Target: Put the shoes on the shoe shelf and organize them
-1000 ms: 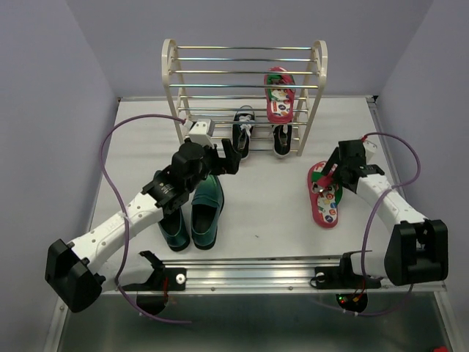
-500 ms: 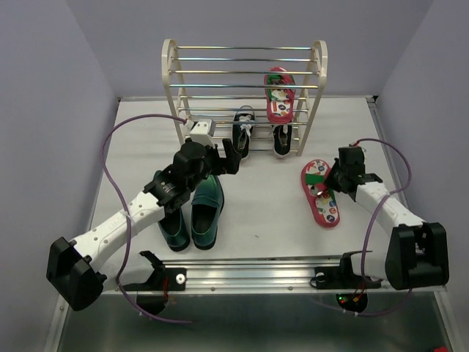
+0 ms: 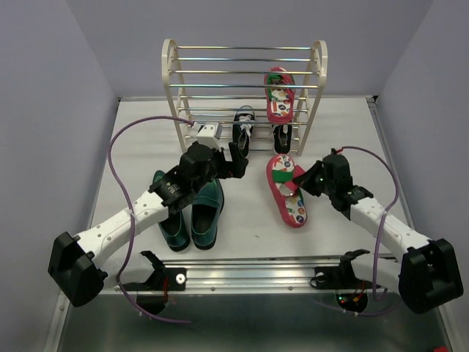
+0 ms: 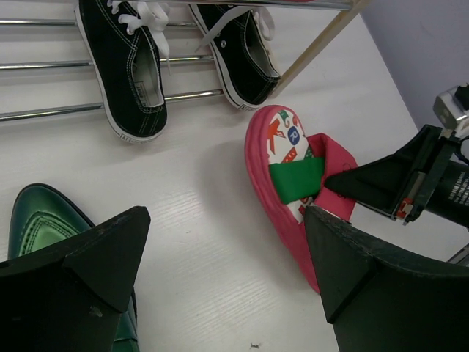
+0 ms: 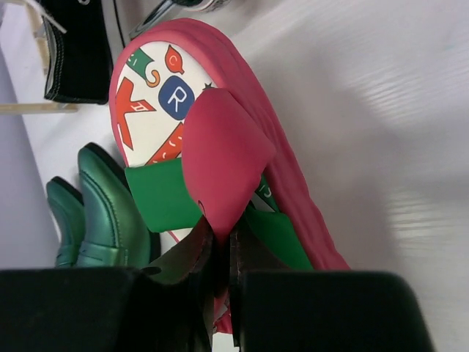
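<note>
Red flip-flop (image 3: 287, 196), strap pinched by right gripper (image 3: 299, 178)

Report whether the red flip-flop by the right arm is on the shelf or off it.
Off. The flip-flop is out in front of the shelf, footbed up, its strap pinched by the right pincer.

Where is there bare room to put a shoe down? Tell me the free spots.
Free: the table left of the shelf; the corner right of the shelf; the strip between the loafers and the flip-flop on the table; the shelf's upper rods on the left. Crowded: before the sneakers, where the left gripper and right gripper sit close.
</note>
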Action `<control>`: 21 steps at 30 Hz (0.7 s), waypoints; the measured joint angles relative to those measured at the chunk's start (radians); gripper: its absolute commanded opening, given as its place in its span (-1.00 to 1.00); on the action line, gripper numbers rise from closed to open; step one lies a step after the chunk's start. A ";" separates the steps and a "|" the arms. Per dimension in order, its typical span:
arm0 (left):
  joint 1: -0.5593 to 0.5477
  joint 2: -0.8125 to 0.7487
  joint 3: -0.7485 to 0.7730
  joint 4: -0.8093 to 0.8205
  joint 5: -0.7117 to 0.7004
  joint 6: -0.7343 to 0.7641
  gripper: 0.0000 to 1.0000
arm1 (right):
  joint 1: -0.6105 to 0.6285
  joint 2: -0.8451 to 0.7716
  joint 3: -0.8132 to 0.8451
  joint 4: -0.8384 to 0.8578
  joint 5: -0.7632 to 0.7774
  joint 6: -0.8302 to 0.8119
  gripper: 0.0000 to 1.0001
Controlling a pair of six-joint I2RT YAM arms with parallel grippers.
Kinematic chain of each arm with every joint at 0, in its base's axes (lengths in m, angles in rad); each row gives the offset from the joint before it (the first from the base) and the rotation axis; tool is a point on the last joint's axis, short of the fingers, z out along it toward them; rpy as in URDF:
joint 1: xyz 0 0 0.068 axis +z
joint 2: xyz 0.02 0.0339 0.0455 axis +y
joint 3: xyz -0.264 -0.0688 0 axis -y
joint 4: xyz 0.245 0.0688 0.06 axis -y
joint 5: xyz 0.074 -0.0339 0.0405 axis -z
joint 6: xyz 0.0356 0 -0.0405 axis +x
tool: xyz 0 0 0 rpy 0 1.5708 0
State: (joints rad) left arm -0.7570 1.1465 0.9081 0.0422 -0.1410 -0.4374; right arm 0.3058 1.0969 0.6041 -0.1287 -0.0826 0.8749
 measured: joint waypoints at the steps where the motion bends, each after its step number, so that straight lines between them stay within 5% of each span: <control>1: -0.004 0.000 0.000 0.001 0.000 -0.004 0.98 | 0.020 0.010 0.000 0.020 0.009 0.029 -0.99; 9: -0.067 0.018 -0.018 0.013 -0.034 -0.060 0.98 | 0.148 0.114 0.003 0.069 0.137 0.202 -0.61; 11: -0.085 0.038 -0.018 0.013 -0.045 -0.081 0.98 | 0.168 0.150 0.013 0.069 0.167 0.224 -0.32; 13: -0.108 0.063 -0.019 0.013 -0.060 -0.106 0.98 | 0.179 0.180 0.023 0.069 0.190 0.247 -0.25; 15: -0.135 0.082 -0.019 0.011 -0.078 -0.135 0.98 | 0.188 0.208 0.038 0.072 0.208 0.254 0.07; 17: -0.167 0.104 -0.019 0.009 -0.100 -0.164 0.98 | 0.195 0.217 0.049 0.077 0.217 0.269 0.60; 21: -0.237 0.153 -0.019 0.005 -0.139 -0.224 0.98 | 0.200 0.206 0.062 0.084 0.224 0.257 1.00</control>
State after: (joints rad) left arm -0.9939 1.2999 0.8890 0.0471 -0.2798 -0.6613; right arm 0.5056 1.3033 0.6659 -0.0448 0.1410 1.1320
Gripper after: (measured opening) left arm 0.989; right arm 0.904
